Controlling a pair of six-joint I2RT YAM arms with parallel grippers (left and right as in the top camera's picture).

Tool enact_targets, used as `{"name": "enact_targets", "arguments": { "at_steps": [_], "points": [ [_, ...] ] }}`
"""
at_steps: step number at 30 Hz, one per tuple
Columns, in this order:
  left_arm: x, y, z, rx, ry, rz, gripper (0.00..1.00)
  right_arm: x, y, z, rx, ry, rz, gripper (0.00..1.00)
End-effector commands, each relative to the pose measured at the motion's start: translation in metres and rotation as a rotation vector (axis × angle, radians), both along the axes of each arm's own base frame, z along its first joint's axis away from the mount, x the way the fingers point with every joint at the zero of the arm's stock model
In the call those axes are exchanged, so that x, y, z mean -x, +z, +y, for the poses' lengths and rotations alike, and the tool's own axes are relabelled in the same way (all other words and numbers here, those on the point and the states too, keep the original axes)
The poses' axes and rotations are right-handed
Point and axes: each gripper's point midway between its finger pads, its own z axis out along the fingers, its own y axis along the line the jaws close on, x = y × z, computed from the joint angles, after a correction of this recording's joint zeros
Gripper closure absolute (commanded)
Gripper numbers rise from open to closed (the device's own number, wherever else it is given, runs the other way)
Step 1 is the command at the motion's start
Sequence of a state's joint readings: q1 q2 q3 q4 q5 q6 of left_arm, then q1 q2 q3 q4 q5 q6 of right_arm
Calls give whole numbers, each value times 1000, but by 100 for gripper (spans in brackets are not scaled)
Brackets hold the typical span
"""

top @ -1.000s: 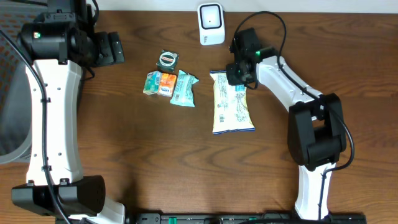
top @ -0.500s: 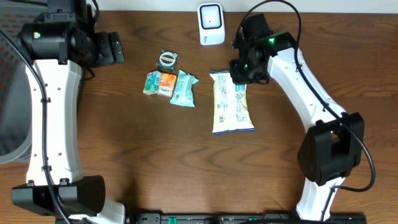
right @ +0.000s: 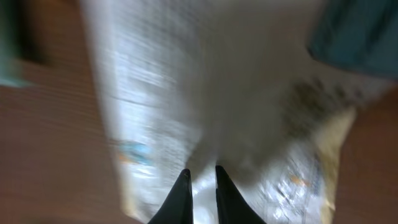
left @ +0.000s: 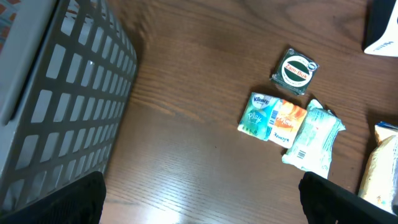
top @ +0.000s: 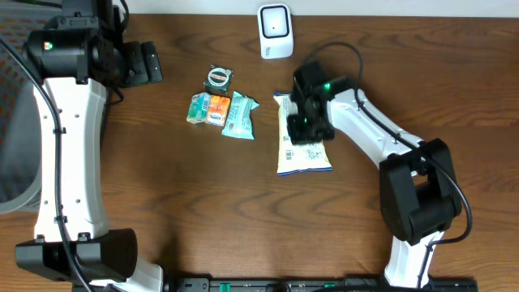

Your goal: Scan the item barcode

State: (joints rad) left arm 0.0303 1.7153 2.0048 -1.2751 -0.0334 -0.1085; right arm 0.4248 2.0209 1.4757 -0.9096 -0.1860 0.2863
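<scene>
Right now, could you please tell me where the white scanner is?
In the overhead view, the white scanner sits at top centre, beyond the long snack bag and right of the round tin.

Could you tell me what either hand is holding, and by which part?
Left hand holds nothing; right hand is down over the snack bag, grip unclear.

A dark brown wood-grain worktop [top: 203, 195] is filling the view. Soft light is glancing off its surface. A grey lattice basket [left: 56, 106] is standing at its left side.
</scene>
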Motion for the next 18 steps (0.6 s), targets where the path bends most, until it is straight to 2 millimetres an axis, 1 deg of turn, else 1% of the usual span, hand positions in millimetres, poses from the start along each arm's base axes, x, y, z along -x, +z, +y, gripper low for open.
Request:
{"name": "enact_targets", "arguments": {
  "at_steps": [1,3,5,8,11,13,14,18],
  "points": [
    [0,-3,4,-9,20,9,2,6,-16,-19,99,-89,18,91],
    [0,-3,4,-10,19,9,2,3,-14,-18,93,-90,8,90],
    [0,-3,4,-10,19,9,2,-2,-7,-15,84,-90,-10,90],
    [0,-3,4,-10,19,9,2,-12,14,-11,71,-85,-38,87],
    [0,-3,4,-10,19,9,2,-15,39,-10,71,-83,-38,86],
    [0,-3,4,-10,19,9,2,-13,52,-10,77,-63,-29,84],
    [0,-3,4,-10,19,9,2,-11,55,-9,80,-57,-21,83],
    [0,-3,4,-10,19,9,2,5,52,-4,80,-36,35,83]
  ]
}}
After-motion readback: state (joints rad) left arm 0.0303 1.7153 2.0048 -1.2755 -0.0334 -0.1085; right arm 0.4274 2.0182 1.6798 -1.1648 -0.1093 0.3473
